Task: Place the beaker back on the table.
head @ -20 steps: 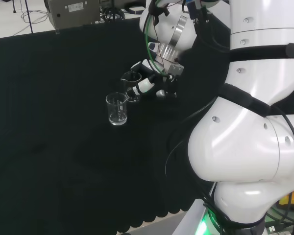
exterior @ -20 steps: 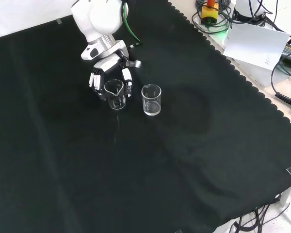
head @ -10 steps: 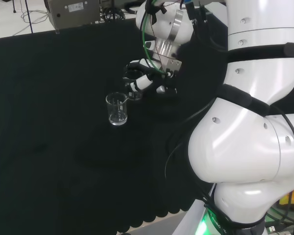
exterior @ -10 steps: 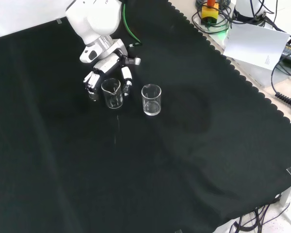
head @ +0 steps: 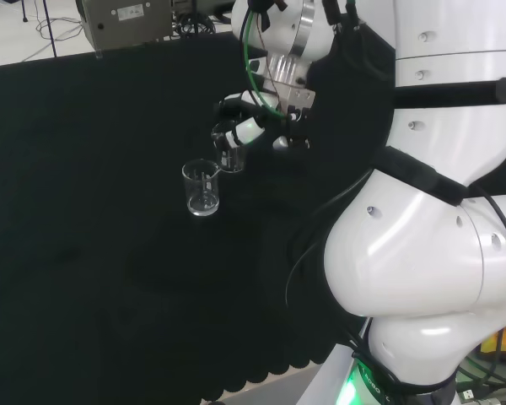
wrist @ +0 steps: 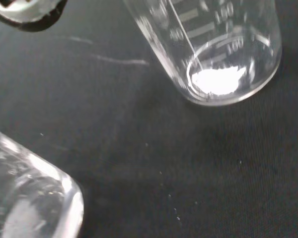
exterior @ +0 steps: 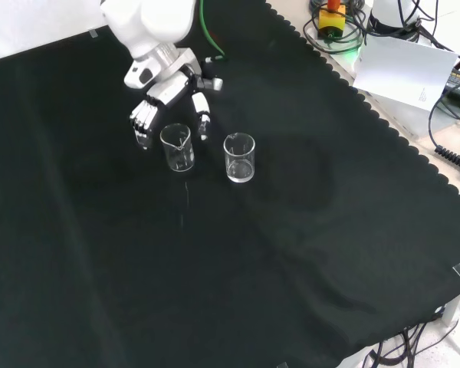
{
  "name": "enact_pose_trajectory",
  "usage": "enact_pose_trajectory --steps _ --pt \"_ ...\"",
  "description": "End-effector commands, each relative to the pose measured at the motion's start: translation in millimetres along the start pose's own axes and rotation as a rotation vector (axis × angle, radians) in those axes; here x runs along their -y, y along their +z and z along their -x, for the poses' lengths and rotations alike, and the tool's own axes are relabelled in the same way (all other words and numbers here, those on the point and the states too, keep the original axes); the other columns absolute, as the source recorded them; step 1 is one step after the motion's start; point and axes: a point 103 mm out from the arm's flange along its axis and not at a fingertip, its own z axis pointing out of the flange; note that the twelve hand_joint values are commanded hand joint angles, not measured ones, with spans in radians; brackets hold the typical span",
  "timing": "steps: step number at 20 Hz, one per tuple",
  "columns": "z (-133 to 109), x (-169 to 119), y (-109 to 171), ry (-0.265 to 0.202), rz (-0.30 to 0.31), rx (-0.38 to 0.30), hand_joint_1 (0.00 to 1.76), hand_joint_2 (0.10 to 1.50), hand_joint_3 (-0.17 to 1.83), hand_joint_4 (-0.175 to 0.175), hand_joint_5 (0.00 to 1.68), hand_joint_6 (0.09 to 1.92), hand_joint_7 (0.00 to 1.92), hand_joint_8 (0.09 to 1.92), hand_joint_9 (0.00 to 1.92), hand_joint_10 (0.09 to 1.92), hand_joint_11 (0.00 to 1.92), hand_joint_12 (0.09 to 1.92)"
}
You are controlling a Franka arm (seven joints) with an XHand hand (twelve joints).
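A small clear beaker (exterior: 177,148) stands upright on the black cloth, with the hand (exterior: 169,90) just above and behind it in the front view. The fingers (exterior: 142,123) and thumb (exterior: 203,123) hang relaxed on either side of the rim and are clear of the glass. In the head view the hand (head: 253,126) hovers over the same beaker (head: 230,155). In the wrist view the base of one beaker (wrist: 216,54) rests flat on the cloth.
A second clear beaker (exterior: 239,157) stands just right of the first in the front view, nearer the camera in the head view (head: 201,187). The wrist view has another beaker (wrist: 25,208) close by. The arm's white links (head: 430,211) rise at the head view's right.
The fingers uncurled from the beaker and the hand rose up and back. The beaker stayed standing on the cloth; the second beaker did not move.
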Motion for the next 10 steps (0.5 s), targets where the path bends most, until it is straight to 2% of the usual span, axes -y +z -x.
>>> enact_pose_trajectory --steps 1,6,10 --pt "-28.5 62.9 -63.0 0.026 0.106 0.066 0.64 0.59 0.41 -0.057 0.34 0.17 0.04 0.77 0.16 0.84 0.0 1.43" --pt "-44.4 111.3 -90.4 0.054 0.149 0.065 0.64 0.59 0.4 -0.058 0.34 0.17 0.05 0.77 0.16 0.85 0.0 1.43" --pt "-51.9 144.4 -100.4 0.086 0.169 0.068 0.64 0.6 0.4 -0.059 0.35 0.16 0.05 0.77 0.17 0.85 0.0 1.43"
